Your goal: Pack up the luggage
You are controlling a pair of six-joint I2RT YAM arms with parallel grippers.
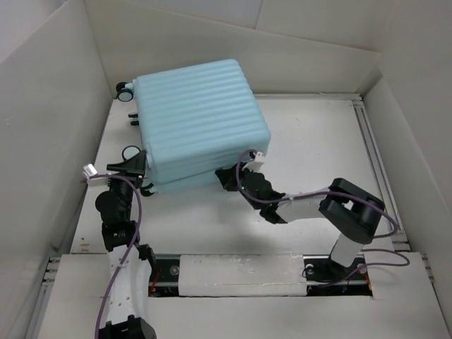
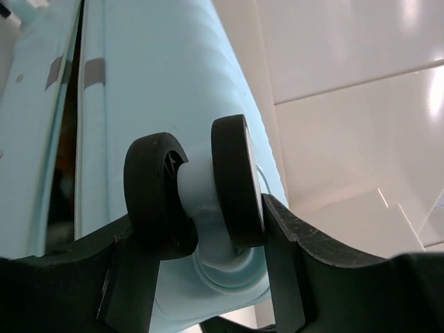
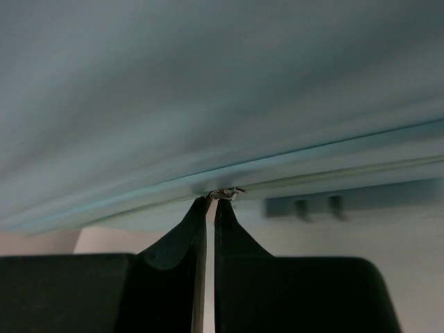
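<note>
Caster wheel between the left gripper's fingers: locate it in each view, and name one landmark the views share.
Top external: the caster wheel is left of centre, at the near-left corner of the luggage, just above the left gripper.
Left wrist: centre of frame, twin black discs between the gripper's fingers.
Right wrist: not in it.
Shared landmark: the pale aqua shell, seen in all three views.

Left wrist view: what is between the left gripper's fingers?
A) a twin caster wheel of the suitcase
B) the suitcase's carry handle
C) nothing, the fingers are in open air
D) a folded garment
A: the left gripper has one black finger against each outer side of the black twin caster wheel at a corner of the pale aqua luggage.
</note>
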